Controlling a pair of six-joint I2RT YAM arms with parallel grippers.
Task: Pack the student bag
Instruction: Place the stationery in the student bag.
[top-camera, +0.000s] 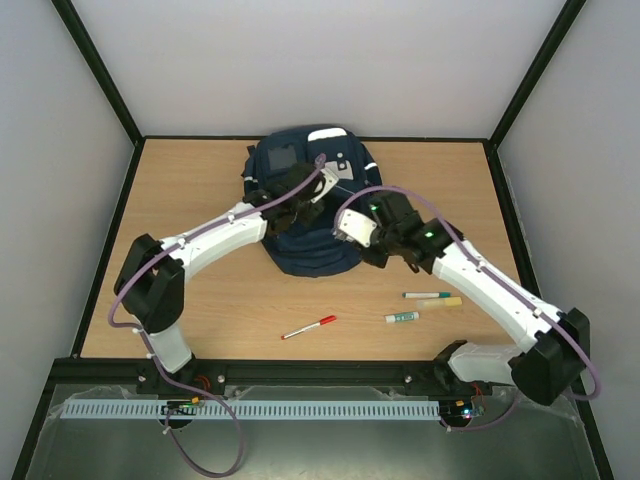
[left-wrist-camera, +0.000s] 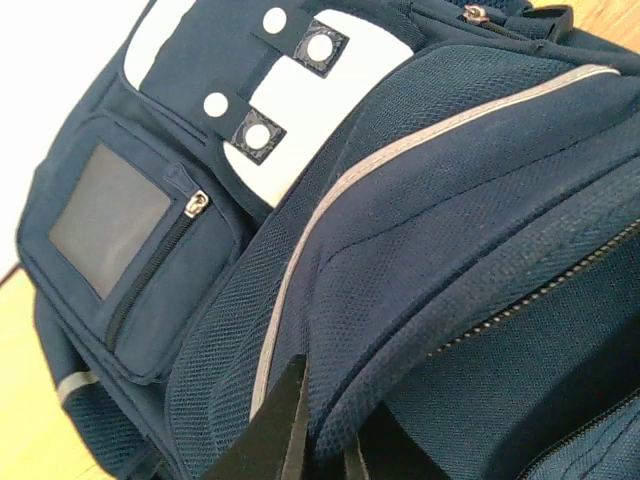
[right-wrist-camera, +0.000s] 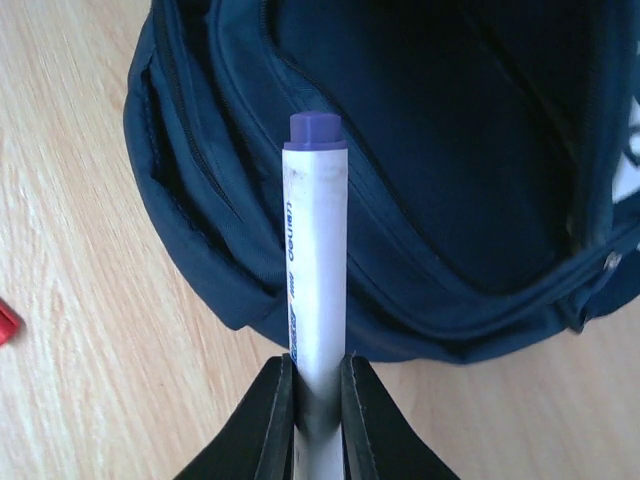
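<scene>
The student bag, navy with white patches, lies at the back middle of the table with its main compartment gaping. My left gripper rests on top of it. In the left wrist view the left gripper is shut, pinching a padded mesh fold of the bag beside the zip. My right gripper hovers at the bag's right front edge. There the right gripper is shut on a white marker with a purple cap, which points at the dark opening of the bag.
On the wood in front of the bag lie a red pen, a green-capped marker, a thin green-tipped pen and a pale yellow marker. A red object shows at the left edge. Black frame rails border the table.
</scene>
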